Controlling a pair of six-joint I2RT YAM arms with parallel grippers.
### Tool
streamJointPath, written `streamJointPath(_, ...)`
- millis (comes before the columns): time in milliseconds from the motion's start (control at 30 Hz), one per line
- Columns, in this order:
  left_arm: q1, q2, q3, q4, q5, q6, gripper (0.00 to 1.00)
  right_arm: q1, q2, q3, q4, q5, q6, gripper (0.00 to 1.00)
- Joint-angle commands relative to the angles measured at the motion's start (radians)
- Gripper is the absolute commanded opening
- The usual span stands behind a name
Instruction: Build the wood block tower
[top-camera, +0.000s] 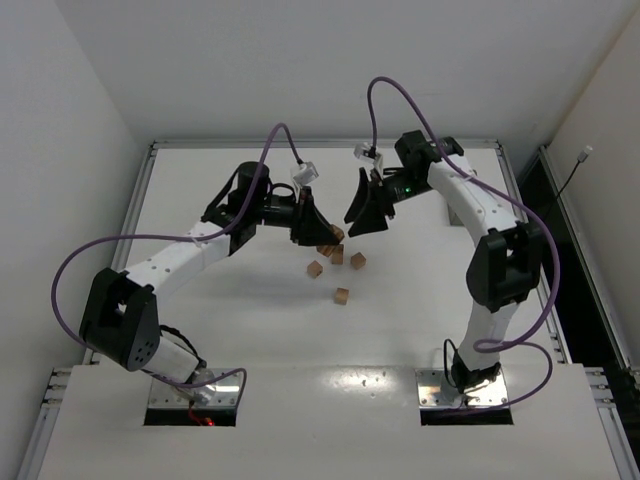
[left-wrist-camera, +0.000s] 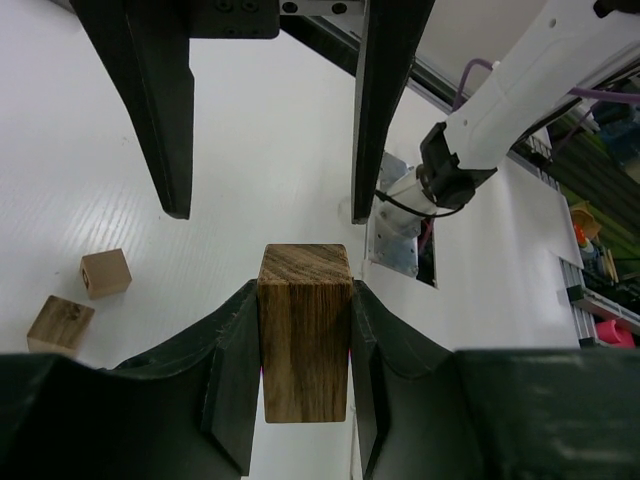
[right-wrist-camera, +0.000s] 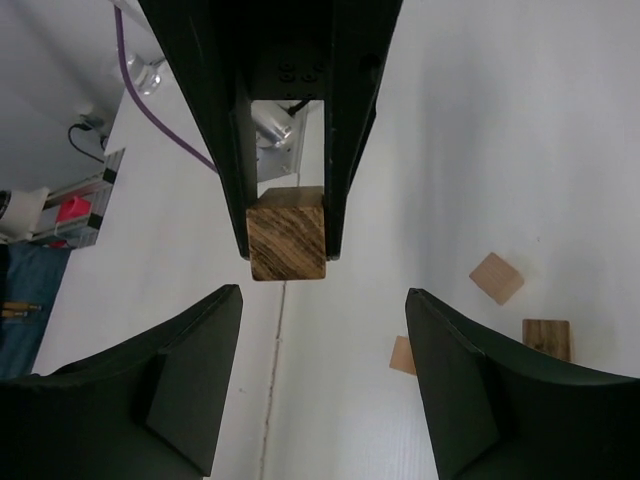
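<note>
My left gripper (top-camera: 325, 232) is shut on a longer wood block (left-wrist-camera: 305, 330), held above the table; the block's end shows in the right wrist view (right-wrist-camera: 287, 240). My right gripper (top-camera: 365, 222) is open and empty, facing the left one closely, its jaws wide apart (right-wrist-camera: 322, 292) just short of the held block. Its two dark fingers (left-wrist-camera: 160, 110) hang beyond the block in the left wrist view. Several loose wood cubes (top-camera: 337, 256) lie on the table below and in front of the grippers. Two cubes (left-wrist-camera: 105, 272) show in the left wrist view. No stacked tower shows.
One cube (top-camera: 342, 295) lies nearest the arm bases, another (top-camera: 315, 268) to its left. Three cubes (right-wrist-camera: 497, 277) show at right in the right wrist view. The white table (top-camera: 200, 330) has raised metal rails (top-camera: 150, 150) along its edges.
</note>
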Motion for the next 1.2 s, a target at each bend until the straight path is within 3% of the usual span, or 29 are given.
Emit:
streamJointPath(0, -0.019, -0.028, 0.001, 0.063, 0.035, -0.007, 0.0, 0.019, 0.007, 0.038, -0.013, -0.087, -0.047, 0.63)
streamJointPath(433, -0.028, -0.019, 0.019, 0.063, 0.026, 0.002, 0.0, 0.071, 0.016, 0.028, -0.013, -0.078, -0.047, 0.58)
streamJointPath(633, -0.028, -0.01, 0.029, 0.028, 0.026, 0.045, 0.0, 0.08, 0.016, 0.028, -0.013, -0.059, -0.047, 0.27)
streamJointPath(700, -0.028, -0.01, 0.029, 0.016, 0.017, 0.057, 0.0, 0.08, 0.007, 0.028, -0.013, -0.059, -0.047, 0.11)
streamJointPath(767, -0.028, -0.01, 0.039, -0.02, 0.006, 0.082, 0.0, 0.08, 0.007, 0.019, -0.013, -0.05, -0.047, 0.02)
streamJointPath(833, -0.028, -0.01, 0.039, -0.065, -0.009, 0.102, 0.0, 0.08, 0.007, 0.019, -0.024, -0.05, -0.056, 0.0)
streamJointPath(867, -0.028, -0.01, 0.062, -0.093, -0.021, 0.129, 0.05, 0.08, 0.007, 0.019, -0.024, -0.05, -0.056, 0.0)
streamJointPath(900, -0.028, -0.01, 0.062, -0.121, -0.05, 0.145, 0.26, 0.08, 0.007, 0.019, -0.024, -0.038, -0.066, 0.0)
streamJointPath(1000, -0.019, -0.01, 0.079, -0.211, -0.08, 0.194, 0.43, 0.08, -0.004, 0.008, -0.024, -0.027, -0.067, 0.0)
streamJointPath(1167, 0.004, -0.031, 0.079, -0.343, -0.135, 0.277, 0.59, 0.057, -0.025, -0.011, -0.024, 0.04, -0.076, 0.0)
